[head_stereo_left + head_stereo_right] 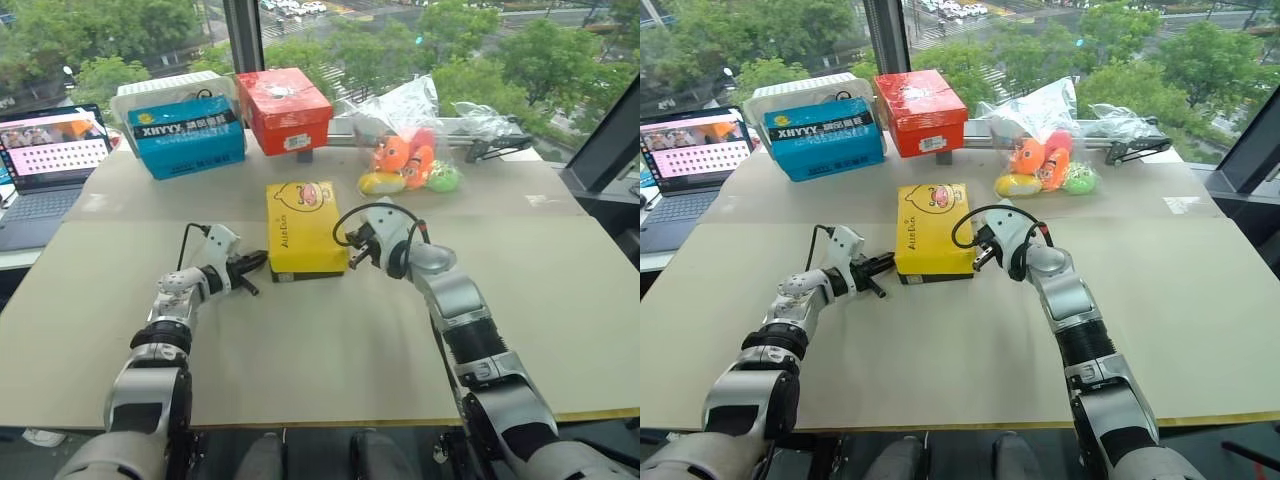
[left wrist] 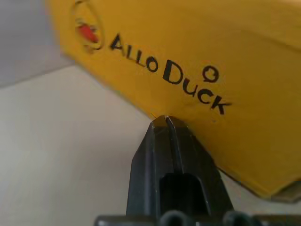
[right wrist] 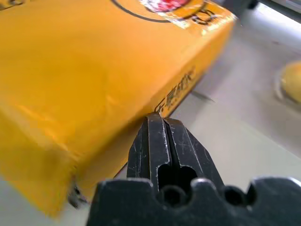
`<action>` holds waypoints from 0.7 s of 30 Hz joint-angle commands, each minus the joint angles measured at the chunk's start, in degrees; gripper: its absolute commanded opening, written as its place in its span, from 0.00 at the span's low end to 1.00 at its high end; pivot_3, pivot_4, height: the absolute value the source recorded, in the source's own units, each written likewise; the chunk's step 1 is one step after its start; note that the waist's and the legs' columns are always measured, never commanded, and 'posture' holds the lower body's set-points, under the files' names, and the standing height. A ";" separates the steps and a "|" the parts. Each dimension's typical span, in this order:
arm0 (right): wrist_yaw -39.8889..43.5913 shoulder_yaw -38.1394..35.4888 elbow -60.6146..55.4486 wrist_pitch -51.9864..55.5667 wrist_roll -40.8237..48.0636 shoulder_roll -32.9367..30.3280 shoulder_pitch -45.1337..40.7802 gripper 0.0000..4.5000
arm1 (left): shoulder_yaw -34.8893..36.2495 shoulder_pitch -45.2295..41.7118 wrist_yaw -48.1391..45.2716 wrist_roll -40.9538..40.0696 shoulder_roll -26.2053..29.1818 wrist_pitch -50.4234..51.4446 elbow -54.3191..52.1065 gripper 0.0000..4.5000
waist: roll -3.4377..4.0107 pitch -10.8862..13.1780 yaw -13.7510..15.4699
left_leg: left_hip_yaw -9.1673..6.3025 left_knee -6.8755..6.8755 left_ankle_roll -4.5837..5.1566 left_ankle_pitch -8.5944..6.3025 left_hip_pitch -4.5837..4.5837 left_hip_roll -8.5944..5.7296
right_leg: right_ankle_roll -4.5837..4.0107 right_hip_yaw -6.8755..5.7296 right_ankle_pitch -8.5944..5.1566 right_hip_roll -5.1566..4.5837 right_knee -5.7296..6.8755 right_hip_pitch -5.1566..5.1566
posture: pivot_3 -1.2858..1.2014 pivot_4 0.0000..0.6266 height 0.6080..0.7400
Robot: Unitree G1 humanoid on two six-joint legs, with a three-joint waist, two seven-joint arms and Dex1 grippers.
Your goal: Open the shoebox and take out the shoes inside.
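One shoebox (image 1: 304,228) lay on the table (image 1: 330,330), yellow, lid down and shut, a cartoon duck face printed on top and "Allo Duck" lettered along its left edge. It sat near the middle of the table, squarely between the two arms.

Two grippers were in play. The left gripper (image 1: 252,267) came in low from the left side, fingers pressed together, their tips right at the box's near left corner; the left wrist view showed the tips meeting the yellow wall just under the lettering, though actual contact could not be judged. The right gripper (image 1: 353,255) stood at the box's right side, fingers likewise pressed together with nothing between them, tips just at the lower edge of the side wall.

Behind the shoebox stood two more boxes: one blue box (image 1: 188,137) to the left, one red box (image 1: 285,108) beside it. A white bin (image 1: 170,88) sat behind the blue one. To the right lay a clear plastic bag (image 1: 405,108) over a cluster of orange, yellow and green plush toys (image 1: 408,162). One open laptop (image 1: 45,160) glowed at far left.

The surface was pale beige board, laid in two sheets. Beyond it ran a wide window with green treetops (image 1: 480,60) outside.
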 commanded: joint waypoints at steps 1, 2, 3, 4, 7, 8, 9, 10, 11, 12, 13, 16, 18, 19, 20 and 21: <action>-0.01 -0.08 0.93 -3.03 0.10 0.96 -3.21 0.01 | -2.06 0.34 -1.49 -0.48 -0.36 2.63 -5.75 0.00 | 0.00 0.00 -0.12 | 0.00 0.00 0.00 0.00 0.02 0.00 | 0.00 0.01 0.00 0.00 0.01 0.01 | 0.52 0.24 1.00; -0.17 -0.16 1.93 -3.62 0.04 1.12 -3.59 0.01 | -2.05 -0.11 -0.29 0.20 0.15 2.16 -4.75 0.00 | 0.00 0.00 -0.12 | 0.00 0.00 0.00 0.00 0.04 0.00 | -0.01 0.01 0.01 0.01 0.02 0.01 | 0.52 0.24 1.00; -0.29 -0.17 2.95 -4.24 -0.09 1.30 -3.89 0.01 | -2.22 -0.76 0.93 1.13 0.72 1.20 -3.25 0.00 | 0.00 0.00 -0.17 | 0.00 0.00 0.01 0.01 0.09 0.00 | -0.01 0.01 0.01 0.02 0.03 0.03 | 0.52 0.24 1.00; -0.50 -0.17 4.35 -5.17 -0.15 1.79 -4.27 0.01 | -2.21 -1.97 3.07 2.22 1.34 -0.09 -0.76 0.00 | 0.00 0.00 -0.18 | 0.00 0.00 0.01 0.01 0.12 0.01 | -0.01 0.02 0.01 0.03 0.03 0.05 | 0.52 0.24 1.00; -0.85 -0.63 9.47 -8.22 0.29 3.88 -5.51 0.01 | -1.96 -5.27 7.07 3.69 1.94 -2.64 5.18 0.00 | 0.00 0.00 -0.33 | 0.01 0.00 0.02 0.01 0.16 0.01 | -0.02 0.02 0.02 0.04 0.04 0.06 | 0.52 0.24 1.00; -0.80 -0.06 11.64 -9.89 -0.40 4.42 -5.99 0.01 | -2.40 -6.17 8.37 4.54 1.89 -3.87 6.81 0.00 | 0.00 0.00 -0.40 | 0.00 0.00 0.02 0.01 0.16 0.01 | -0.02 0.03 0.02 0.04 0.04 0.06 | 0.52 0.24 1.00; -0.69 0.08 13.47 -11.26 -0.61 5.11 -6.38 0.01 | -2.77 -6.95 9.30 5.21 1.67 -4.84 8.14 0.00 | 0.00 0.00 -0.38 | 0.00 -0.01 0.02 0.01 0.15 0.01 | -0.02 0.03 0.02 0.04 0.04 0.05 | 0.52 0.24 1.00; -0.37 -0.01 15.02 -12.07 -0.35 6.10 -6.69 0.01 | -2.88 -7.78 10.01 5.47 1.22 -5.28 9.24 0.00 | 0.00 0.00 -0.33 | 0.00 -0.01 0.02 0.01 0.13 0.00 | -0.02 0.03 0.02 0.03 0.03 0.03 | 0.52 0.24 1.00; -0.03 -0.24 16.11 -12.68 -0.07 6.70 -6.88 0.01 | -2.93 -8.37 10.46 5.60 0.81 -5.60 10.02 0.00 | 0.00 0.00 -0.24 | 0.00 -0.01 0.02 0.01 0.12 0.00 | -0.02 0.03 0.02 0.02 0.02 0.03 | 0.52 0.24 1.00; 0.61 0.44 15.92 -13.13 -0.61 6.65 -6.53 0.01 | -3.18 -8.56 10.37 5.71 0.31 -5.76 10.03 0.00 | 0.00 0.00 -0.20 | 0.00 -0.01 0.02 0.01 0.10 0.00 | -0.02 0.03 0.02 0.01 0.01 0.04 | 0.52 0.24 1.00; 1.31 1.16 15.16 -13.25 -1.15 6.44 -5.93 0.01 | -3.46 -8.56 10.03 5.73 -0.19 -5.71 9.71 0.00 | 0.00 0.00 -0.18 | 0.00 -0.01 0.02 0.01 0.10 -0.01 | -0.01 0.03 0.02 0.00 0.02 0.03 | 0.52 0.24 1.00; 5.34 3.33 4.23 -7.99 0.05 4.87 -0.41 0.01 | -4.61 -4.72 6.81 4.16 -1.82 -1.56 1.06 0.00 | 0.00 0.00 -0.03 | 0.00 -0.01 0.02 0.01 0.10 -0.01 | -0.01 0.03 0.02 0.01 0.03 0.02 | 0.52 0.24 1.00; 7.13 4.32 -2.32 -4.59 0.63 3.52 2.67 0.01 | -5.09 -1.42 5.80 2.79 -2.31 2.09 -5.83 0.00 | 0.02 -0.01 -0.04 | -0.01 -0.03 0.02 0.01 0.04 0.00 | 0.00 0.02 0.01 0.01 0.01 0.00 | 0.52 0.24 1.00; 7.80 4.58 -5.93 -2.41 1.13 2.87 4.20 0.01 | -5.44 0.91 5.50 1.98 -2.37 4.62 -10.49 0.00 | 0.02 -0.02 -0.02 | -0.01 -0.04 0.02 0.01 0.02 0.00 | 0.03 0.03 -0.01 0.00 0.04 0.00 | 0.52 0.24 1.00; 8.65 4.65 -11.42 0.92 2.24 1.98 6.44 0.01 | -6.01 5.05 5.53 0.61 -2.22 8.28 -17.83 0.00 | 0.02 -0.02 -0.01 | -0.01 -0.04 0.02 0.00 0.00 0.00 | 0.06 0.03 -0.03 -0.02 0.02 0.01 | 0.52 0.24 1.00; 9.62 4.56 -17.85 5.26 3.89 0.84 9.10 0.01 | -6.85 10.55 5.50 -0.93 -1.73 12.31 -26.74 0.00 | 0.04 -0.03 -0.03 | -0.01 -0.05 0.02 0.00 -0.02 0.00 | 0.06 0.04 -0.02 -0.02 0.01 0.00 | 0.52 0.24 1.00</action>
